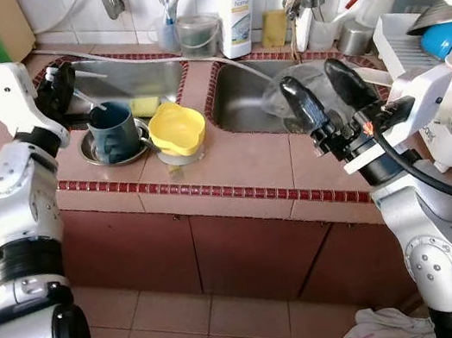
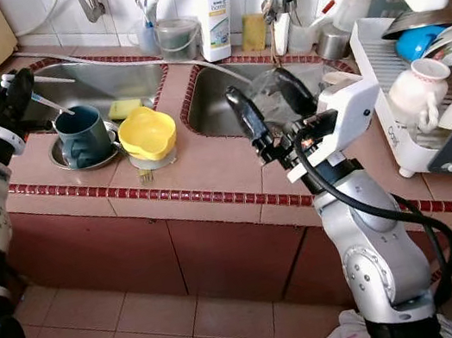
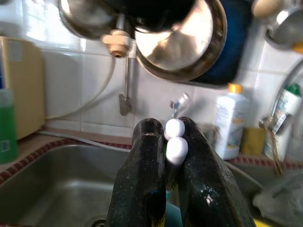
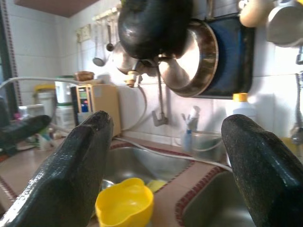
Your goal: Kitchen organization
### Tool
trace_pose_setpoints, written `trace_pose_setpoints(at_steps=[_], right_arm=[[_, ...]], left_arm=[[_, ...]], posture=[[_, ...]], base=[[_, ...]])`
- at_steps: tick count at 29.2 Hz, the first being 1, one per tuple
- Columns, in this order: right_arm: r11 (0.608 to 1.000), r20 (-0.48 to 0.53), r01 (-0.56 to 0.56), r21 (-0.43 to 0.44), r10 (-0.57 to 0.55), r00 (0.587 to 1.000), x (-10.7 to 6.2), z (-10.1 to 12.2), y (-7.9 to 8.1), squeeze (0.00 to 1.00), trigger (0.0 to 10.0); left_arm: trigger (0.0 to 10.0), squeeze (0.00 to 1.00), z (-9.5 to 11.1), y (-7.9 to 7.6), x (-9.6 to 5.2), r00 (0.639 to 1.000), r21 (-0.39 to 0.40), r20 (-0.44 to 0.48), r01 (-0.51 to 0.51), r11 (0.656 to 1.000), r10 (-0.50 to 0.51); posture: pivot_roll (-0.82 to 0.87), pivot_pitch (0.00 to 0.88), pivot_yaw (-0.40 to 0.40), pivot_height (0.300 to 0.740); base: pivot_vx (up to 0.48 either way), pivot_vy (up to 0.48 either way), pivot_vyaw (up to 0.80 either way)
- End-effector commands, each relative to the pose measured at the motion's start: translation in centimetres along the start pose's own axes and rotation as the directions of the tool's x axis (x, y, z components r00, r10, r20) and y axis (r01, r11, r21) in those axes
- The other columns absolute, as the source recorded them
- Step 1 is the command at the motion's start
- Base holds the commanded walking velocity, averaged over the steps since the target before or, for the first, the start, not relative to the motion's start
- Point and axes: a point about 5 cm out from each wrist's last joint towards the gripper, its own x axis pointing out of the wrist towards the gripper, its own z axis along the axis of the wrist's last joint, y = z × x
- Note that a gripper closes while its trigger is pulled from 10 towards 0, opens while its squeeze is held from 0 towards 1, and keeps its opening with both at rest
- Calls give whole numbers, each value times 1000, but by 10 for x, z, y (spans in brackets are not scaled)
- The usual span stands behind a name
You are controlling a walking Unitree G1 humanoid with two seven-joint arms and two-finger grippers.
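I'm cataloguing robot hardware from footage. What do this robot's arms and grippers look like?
Both arms are glossy silver-white shells with black joint bands. Each wrist carries a white boxy housing, and black cables loop alongside. The left gripper and right gripper each have two long, rounded, matte black fingers.

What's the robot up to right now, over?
Left gripper shut on two thin white-handled items above teal mug. Right gripper open, over counter edge. Yellow bowl beside mug.

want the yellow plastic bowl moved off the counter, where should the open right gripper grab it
Judging by its pose, grip the yellow plastic bowl by its rim, from above. It sits upright on the tiled counter with its mouth open upward. The side toward the right gripper is free; the dark teal mug crowds the other side.
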Motion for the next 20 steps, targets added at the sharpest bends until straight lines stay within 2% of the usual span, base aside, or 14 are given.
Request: trace_pose_setpoints(at_steps=[1,3,5,9,20], right_arm=[[999,22,40,-25,-39,999,3,3,-5,0,10000],[998,25,55,-30,-54,998,3,1,-7,0,10000],[998,22,59,-31,-58,998,3,-1,-7,0,10000],[997,14,65,-29,-64,998,6,-7,-7,0,10000],[998,16,60,-18,-59,998,9,-12,-5,0,10000]], left_arm=[[10000,0,-3,-6,-3,999,-24,5,-36,999,36],[10000,0,-8,-14,-9,998,-27,8,-60,998,60],[10000,0,-6,-15,-13,997,-34,34,-71,997,73],[10000,0,3,-9,-13,994,-51,54,-90,995,92],[10000,0,6,0,-21,986,-78,52,-154,985,158]], posture=[[53,0,-56,740],[57,0,-62,740],[57,0,-62,740],[76,0,-74,740],[80,0,-76,740]], base=[[0,0,0],[0,0,0],[0,0,0],[0,0,0],[0,0,0]])
